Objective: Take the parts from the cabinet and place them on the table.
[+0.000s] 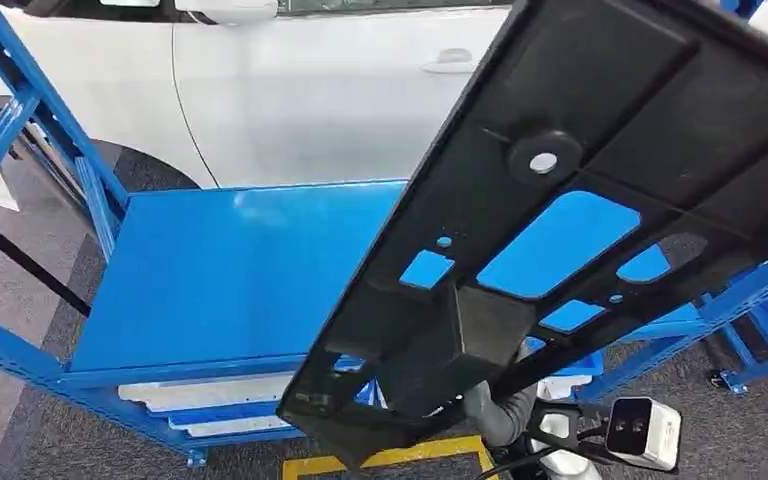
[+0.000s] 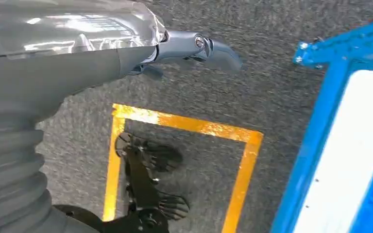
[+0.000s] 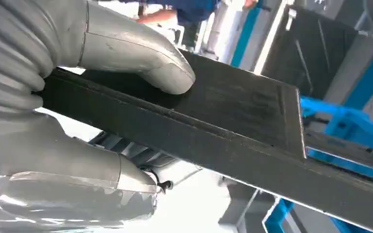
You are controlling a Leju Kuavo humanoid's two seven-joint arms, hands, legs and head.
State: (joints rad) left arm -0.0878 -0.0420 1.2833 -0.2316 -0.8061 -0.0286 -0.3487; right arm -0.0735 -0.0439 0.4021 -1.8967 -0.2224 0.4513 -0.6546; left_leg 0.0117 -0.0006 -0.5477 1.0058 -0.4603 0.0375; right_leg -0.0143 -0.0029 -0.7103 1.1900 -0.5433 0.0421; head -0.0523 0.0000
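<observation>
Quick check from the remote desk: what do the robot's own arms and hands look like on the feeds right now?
The left hand has a glossy silver shell, a grey ribbed cover behind it, and a blue-grey metallic finger with a small round pivot screw. The right hand shows the same grey ribbed cover, a thick matte grey thumb and a shiny silver casing below. Black cables are visible near the right hand in the head view.

Head view high, looking down on blue shelf (image 1: pixel 230 270); left wrist faces floor; right wrist close behind hand (image 3: pixel 77 97).
</observation>
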